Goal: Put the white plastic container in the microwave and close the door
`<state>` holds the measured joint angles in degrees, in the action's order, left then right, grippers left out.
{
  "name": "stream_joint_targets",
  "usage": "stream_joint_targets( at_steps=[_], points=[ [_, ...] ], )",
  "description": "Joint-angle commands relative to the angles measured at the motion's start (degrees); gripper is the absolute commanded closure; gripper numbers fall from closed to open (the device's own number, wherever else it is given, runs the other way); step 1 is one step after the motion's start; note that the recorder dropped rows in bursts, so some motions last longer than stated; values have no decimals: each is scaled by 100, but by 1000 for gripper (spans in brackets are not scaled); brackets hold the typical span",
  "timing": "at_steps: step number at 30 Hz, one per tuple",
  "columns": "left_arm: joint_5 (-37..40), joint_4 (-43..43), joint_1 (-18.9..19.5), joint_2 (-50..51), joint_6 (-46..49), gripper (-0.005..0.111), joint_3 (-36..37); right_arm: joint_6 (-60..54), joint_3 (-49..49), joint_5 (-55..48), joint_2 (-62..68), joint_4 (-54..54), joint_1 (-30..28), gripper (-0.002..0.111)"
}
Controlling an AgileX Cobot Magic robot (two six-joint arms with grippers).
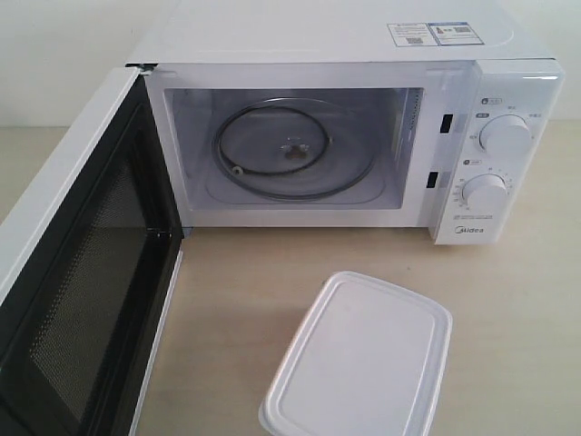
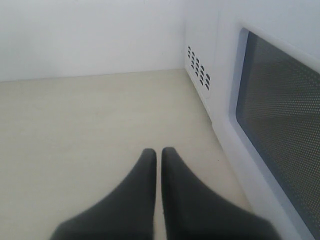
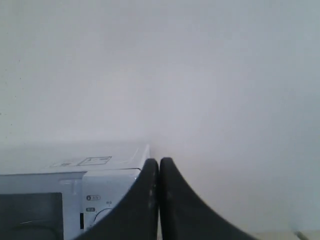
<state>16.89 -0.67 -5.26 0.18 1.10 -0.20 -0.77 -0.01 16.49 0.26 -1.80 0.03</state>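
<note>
Now container [image 1: 359, 359] lies lid-up on table [image 1: 231, 291], in front of microwave [image 1: 318, 32] and apart from it, long axis angled near-left to far-right. Door [image 1: 82, 300] swung wide open at left. Left gripper [image 2: 158, 152] and right gripper [image 3: 159, 162] both have fingers pressed together, holding nothing.

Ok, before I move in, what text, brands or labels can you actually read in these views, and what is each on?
"Midea": foot of the microwave control panel.
Stickers on its top: too small to read.
Marks around the upper dial and lower dial: too small to read; blurred in the right wrist view.
White plastic container lid: no text visible.
</note>
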Motion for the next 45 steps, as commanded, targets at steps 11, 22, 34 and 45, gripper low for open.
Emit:
stream_joint_targets(
  at_steps=[11,22,34,45],
  points=[
    [2,-48,6,-18,23,102,20,-338,-1120,1880,3666,5,-37,109],
    [2,-48,6,-18,23,102,20,-260,-1337,2488,5031,5,-37,109],
    [2,-48,6,-18,23,102,20,1288,-1337,2874,5029,-479,-37,109],
    [2,-48,6,-18,23,102,20,1238,-1337,2832,5029,-380,-37,109]
  ],
)
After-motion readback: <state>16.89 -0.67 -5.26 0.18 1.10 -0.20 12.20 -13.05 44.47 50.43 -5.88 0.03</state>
